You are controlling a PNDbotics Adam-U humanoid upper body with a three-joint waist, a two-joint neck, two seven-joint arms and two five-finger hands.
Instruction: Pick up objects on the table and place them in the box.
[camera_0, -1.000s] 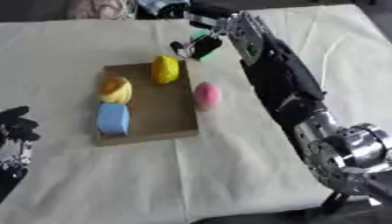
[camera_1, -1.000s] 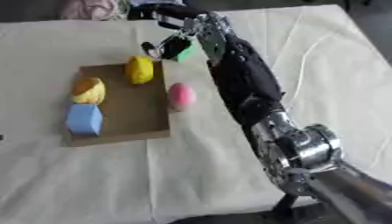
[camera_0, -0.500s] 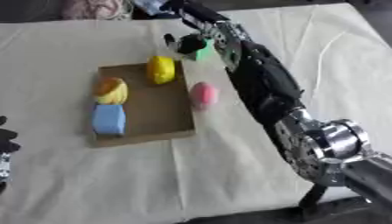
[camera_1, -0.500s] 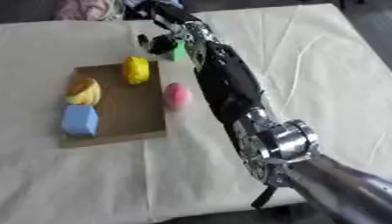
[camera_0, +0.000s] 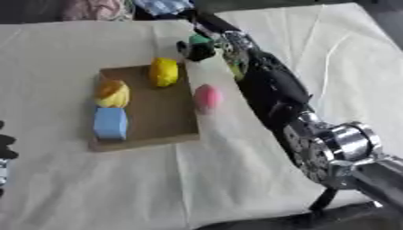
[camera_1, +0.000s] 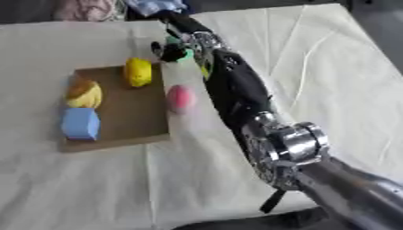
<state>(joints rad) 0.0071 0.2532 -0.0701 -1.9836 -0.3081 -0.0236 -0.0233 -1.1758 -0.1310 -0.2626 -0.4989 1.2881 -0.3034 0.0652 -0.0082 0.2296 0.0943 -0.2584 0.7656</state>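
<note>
Left eye view shows the robot's right hand (camera_0: 197,48), reaching to the upper middle of the frame, its fingers curled round a small green object (camera_0: 201,40), held just right of and above the flat brown cardboard box (camera_0: 154,128), so the drop lies leftward and downward.
</note>
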